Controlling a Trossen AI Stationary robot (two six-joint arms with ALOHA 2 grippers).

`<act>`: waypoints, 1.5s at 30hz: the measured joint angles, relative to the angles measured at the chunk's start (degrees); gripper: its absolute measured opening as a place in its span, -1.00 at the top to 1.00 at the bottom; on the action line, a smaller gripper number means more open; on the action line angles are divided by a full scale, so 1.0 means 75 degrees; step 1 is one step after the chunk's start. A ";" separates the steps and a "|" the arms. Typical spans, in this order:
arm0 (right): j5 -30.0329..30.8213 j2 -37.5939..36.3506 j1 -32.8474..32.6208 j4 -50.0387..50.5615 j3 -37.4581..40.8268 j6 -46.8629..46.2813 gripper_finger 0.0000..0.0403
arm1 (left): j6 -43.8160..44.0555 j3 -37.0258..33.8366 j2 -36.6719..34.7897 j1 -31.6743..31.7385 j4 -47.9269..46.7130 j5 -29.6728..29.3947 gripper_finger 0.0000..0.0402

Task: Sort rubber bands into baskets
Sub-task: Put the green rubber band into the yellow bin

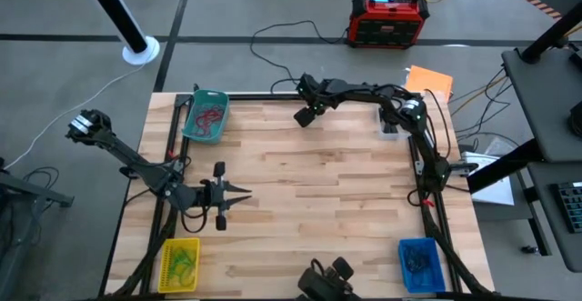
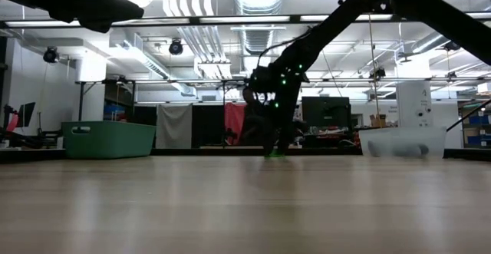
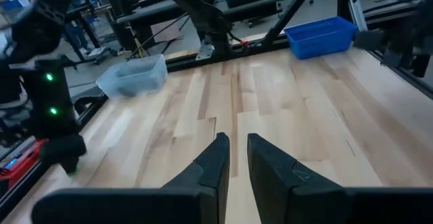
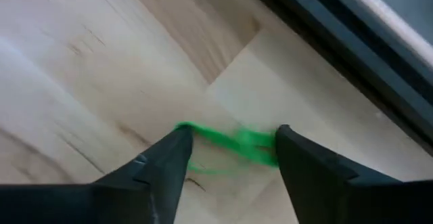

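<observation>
No legible writing in any view.
The red-and-black box [image 1: 388,19] on the grey floor carries a small lit display, its characters too small to read.

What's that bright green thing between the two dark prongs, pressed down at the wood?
It is a green rubber band, a thin floppy loop lying flat and stretched out on the pale wooden table, near the table's dark edge rail. The right gripper is over it, fingers open, with one fingertip at each end of the band; whether they touch it is unclear. In the low view it shows only as a small green fleck under that gripper. Nothing else lies on it.
</observation>
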State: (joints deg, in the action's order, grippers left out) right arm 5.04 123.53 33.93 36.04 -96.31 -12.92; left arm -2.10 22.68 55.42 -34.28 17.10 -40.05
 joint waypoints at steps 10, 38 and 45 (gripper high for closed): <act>0.0051 0.0305 -0.0074 0.0145 -0.0023 -0.0145 0.23 | 0.0390 0.0000 0.0034 0.0038 0.0029 -0.0156 0.81; -0.1296 -0.4750 -0.3904 -0.8654 0.6874 -0.0217 0.96 | 0.1078 0.1457 0.2433 0.0105 0.0199 -0.0411 0.06; -0.2326 -0.4793 -0.4268 -1.0018 0.7035 -0.0306 0.96 | -0.0146 0.2146 0.3416 0.0122 0.0186 -0.0864 -0.21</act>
State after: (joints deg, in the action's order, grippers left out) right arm -12.41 87.59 1.92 -39.09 -43.55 -15.21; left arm -3.19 38.77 81.04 -33.36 18.50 -46.53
